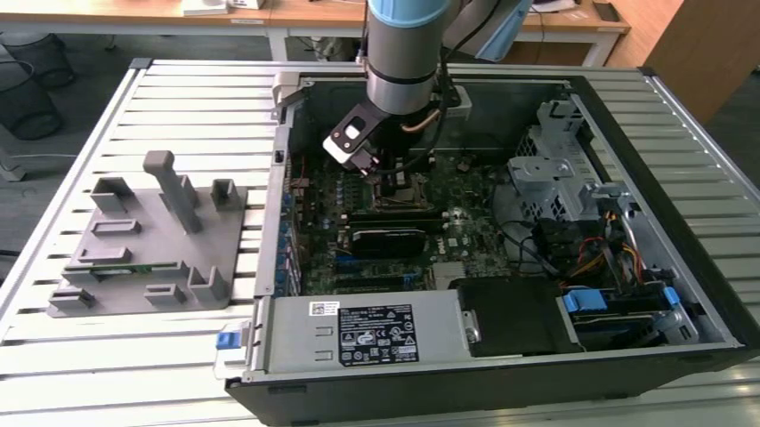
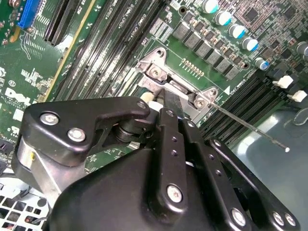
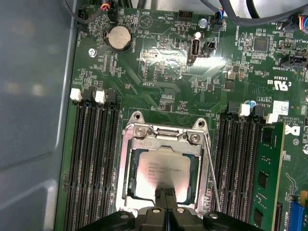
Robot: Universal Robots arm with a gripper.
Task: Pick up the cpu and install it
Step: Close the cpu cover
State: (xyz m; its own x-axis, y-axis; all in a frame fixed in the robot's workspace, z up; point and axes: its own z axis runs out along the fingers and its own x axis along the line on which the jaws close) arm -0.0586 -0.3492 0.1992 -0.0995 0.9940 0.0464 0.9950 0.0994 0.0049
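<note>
Cpu is sitting flat inside the socket frame on the motherboard, right under the hand. Fingers look pressed together with nothing pinched, tips over the chip's edge. Touching it or just above, can't really tell.

Exterior view: work table w/ pale slatted metal top, slats running side to side, dark caps on its 2 far corners. Beyond the far edge, light wood desks on white legs. At the exterior view's right, far corner, a brown wood panel; cabinet or door, can't tell. At the exterior view's left, 2 black wire-mesh bins stand on the floor, dark grey & plain. Light even & soft, no hard shadows; faint sheen on the slats twd the exterior view's right.
</note>
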